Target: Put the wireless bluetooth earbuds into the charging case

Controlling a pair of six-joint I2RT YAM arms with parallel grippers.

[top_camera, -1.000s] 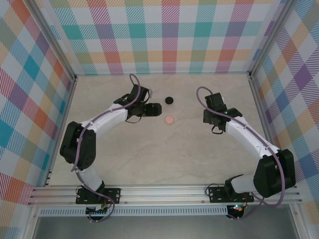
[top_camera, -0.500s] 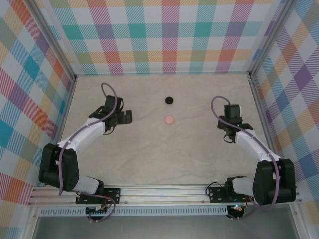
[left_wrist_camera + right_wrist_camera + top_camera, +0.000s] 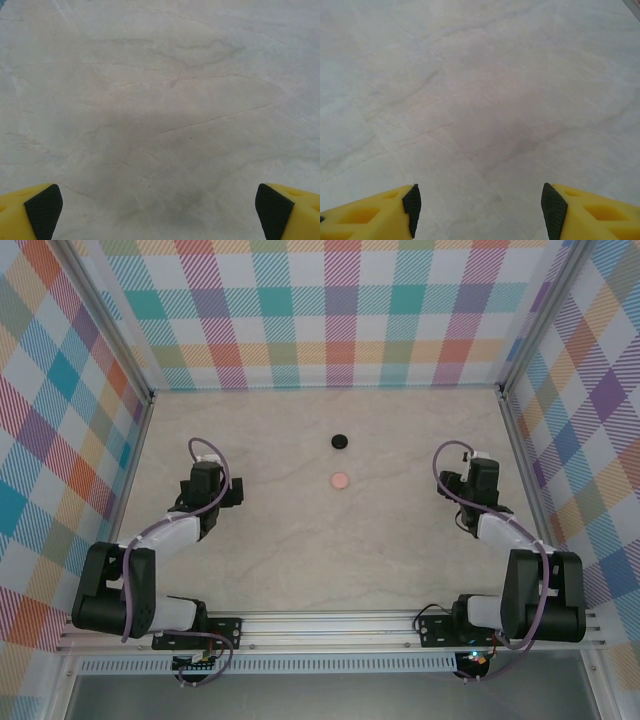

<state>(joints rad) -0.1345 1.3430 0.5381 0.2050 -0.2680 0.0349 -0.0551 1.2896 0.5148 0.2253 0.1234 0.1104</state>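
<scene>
Plaid walls in many colours close in a pale marbled table. The left arm and right arm are folded back toward opposite sides of the table, their wrists well apart.

The left gripper stands wide open, with its yellow, black-padded fingers at the two lower corners of the wrist view and bare table between them. The right gripper is also parted and holds nothing, with table between its fingers.

Two small round cases lie between the grippers on the table's midline, well apart from both. The pink case lies about level with the wrists. The black case sits just beyond it, toward the back wall. From above, both look like flat discs, and I cannot tell whether either lid is open.
</scene>
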